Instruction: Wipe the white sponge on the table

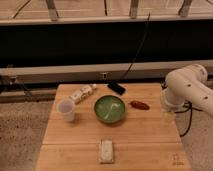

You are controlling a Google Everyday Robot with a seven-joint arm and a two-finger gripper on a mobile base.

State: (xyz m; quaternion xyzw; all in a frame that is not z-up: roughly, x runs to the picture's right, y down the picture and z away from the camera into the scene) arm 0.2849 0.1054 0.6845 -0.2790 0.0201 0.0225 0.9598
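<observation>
The white sponge [106,150] lies flat near the front edge of the light-brown wooden table [145,142], just left of the middle. My white arm [187,87] reaches in from the right. Its gripper [166,116] points down over the table's right edge, beside the bowl's level and well behind and to the right of the sponge. The gripper is open and nothing is between its fingers.
A green bowl [110,109] sits mid-table, with a translucent cup [66,109] to its left. Behind them lie a white tube [83,93] and a black flat object [116,88]. A red-brown item [139,105] lies right of the bowl, near the gripper.
</observation>
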